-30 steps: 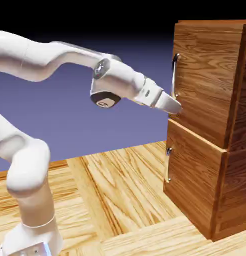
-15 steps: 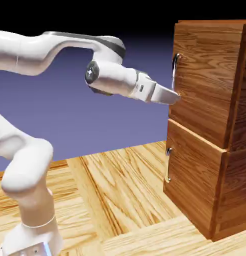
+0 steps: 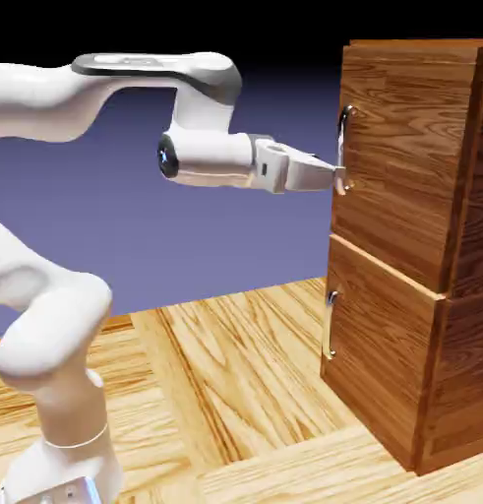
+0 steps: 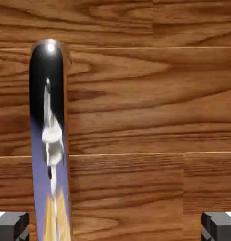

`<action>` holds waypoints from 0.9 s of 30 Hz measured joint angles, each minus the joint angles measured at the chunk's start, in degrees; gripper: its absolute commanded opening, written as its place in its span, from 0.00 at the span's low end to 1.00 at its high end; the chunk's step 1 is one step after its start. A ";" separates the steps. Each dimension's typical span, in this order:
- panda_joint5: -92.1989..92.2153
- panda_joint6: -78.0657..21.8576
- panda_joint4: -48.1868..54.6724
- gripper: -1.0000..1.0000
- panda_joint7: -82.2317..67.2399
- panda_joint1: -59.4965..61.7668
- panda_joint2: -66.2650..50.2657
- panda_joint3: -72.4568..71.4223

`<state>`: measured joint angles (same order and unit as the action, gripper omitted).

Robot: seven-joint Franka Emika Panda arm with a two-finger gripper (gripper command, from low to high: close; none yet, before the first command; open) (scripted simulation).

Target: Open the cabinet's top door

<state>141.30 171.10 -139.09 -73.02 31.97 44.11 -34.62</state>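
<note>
The gripper (image 3: 337, 177) is held level with jaws spread wide at the top door's (image 3: 402, 148) silver handle (image 4: 49, 141), nothing gripped

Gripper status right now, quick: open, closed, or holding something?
Gripper: open, holding nothing; the top door's handle stands between the fingertips, near the hand view's left one.

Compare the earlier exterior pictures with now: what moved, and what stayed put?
The white arm's fingers rose a little in front of the reddish-brown wood cabinet's top door to level with its long silver bar handle, the wrist rolling level. The fingers stayed open, gripping nothing. Both doors stayed shut.
</note>
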 measured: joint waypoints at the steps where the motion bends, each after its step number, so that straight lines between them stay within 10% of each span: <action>1: 2.49 -0.05 0.39 0.50 -2.04 0.58 0.20 -0.61; 14: 23.55 -2.33 9.67 0.50 -19.90 13.24 -4.44 -11.18; 15: 23.78 -2.51 10.29 0.00 -20.15 14.05 -5.04 -11.76; 27: 4.00 -9.61 -1.02 0.00 -10.33 -6.68 -2.47 6.84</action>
<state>145.30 161.48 -140.11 -83.35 25.29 41.64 -27.79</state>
